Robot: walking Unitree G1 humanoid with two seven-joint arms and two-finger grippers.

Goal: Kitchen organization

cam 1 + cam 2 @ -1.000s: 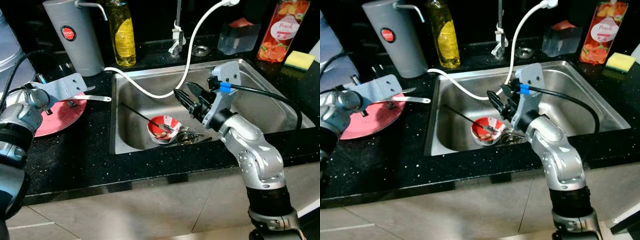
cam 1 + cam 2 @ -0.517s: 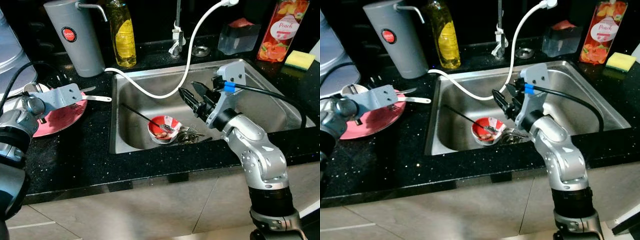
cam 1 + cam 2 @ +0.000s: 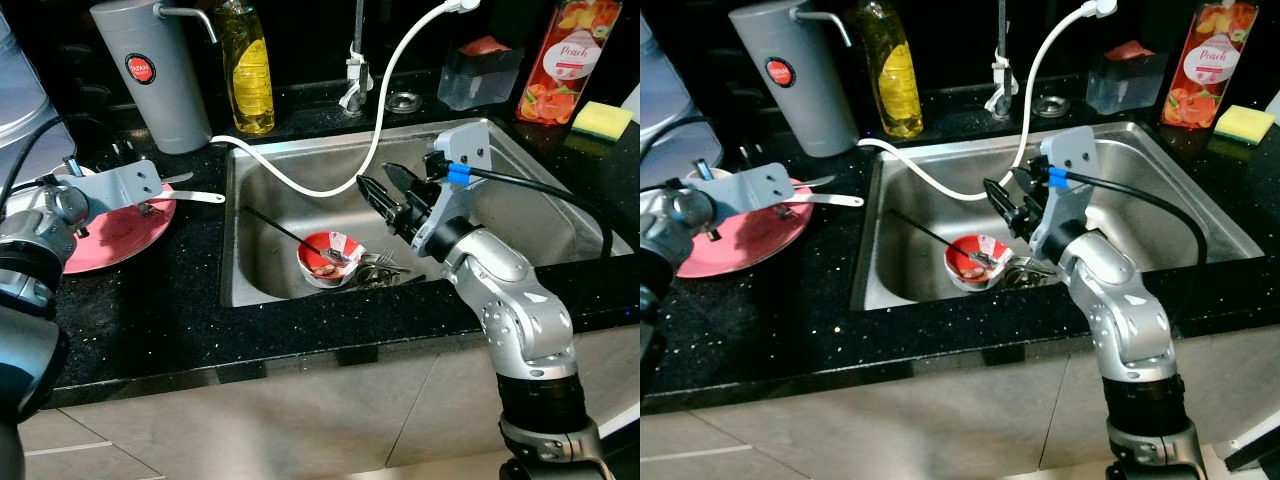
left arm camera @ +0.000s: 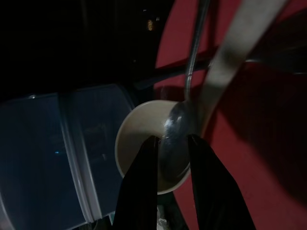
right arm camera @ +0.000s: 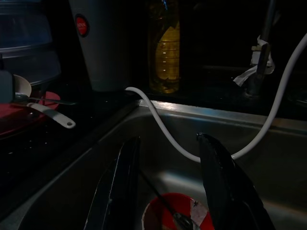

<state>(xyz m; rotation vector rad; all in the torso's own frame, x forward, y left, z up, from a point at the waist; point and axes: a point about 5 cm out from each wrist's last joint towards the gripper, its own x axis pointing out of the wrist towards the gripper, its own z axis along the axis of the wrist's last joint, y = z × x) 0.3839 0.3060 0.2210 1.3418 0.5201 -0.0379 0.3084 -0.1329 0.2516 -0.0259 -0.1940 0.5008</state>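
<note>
A black speckled desk (image 3: 150, 310) carries a steel sink (image 3: 560, 215) sunk into it, with a bare strip of desk between the sink's front rim and the desk's front edge. The right gripper (image 3: 385, 200) hangs over the middle of the sink, its 2 black fingers (image 5: 220, 177) spread apart with nothing between them, above and just to the right of a red bowl (image 3: 328, 258). The bowl sits on the sink floor near the front wall, a dark utensil (image 3: 285, 232) slanting out of it toward the sink's left side, and cutlery (image 3: 385, 270) lies just beside it on the right. The right half of the sink floor is bare steel. A white hose (image 3: 330, 170) loops from the tap over the back rim and across the sink's left rear corner.

On the desk left of the sink lies a red plate (image 3: 120, 228), near the sink's left rim but apart from it. The left gripper (image 4: 172, 158) is over the plate's far-left edge, its fingers apart over the bowl of a spoon (image 4: 175, 129) above a small pale cup (image 4: 132, 139). A white-handled utensil (image 3: 190, 196) rests across the plate's rim, pointing toward the sink.

Along the back stand a grey canister (image 3: 150, 70), a yellow bottle (image 3: 245, 65), a peach bottle (image 3: 565, 55) and a yellow sponge (image 3: 598, 118).
</note>
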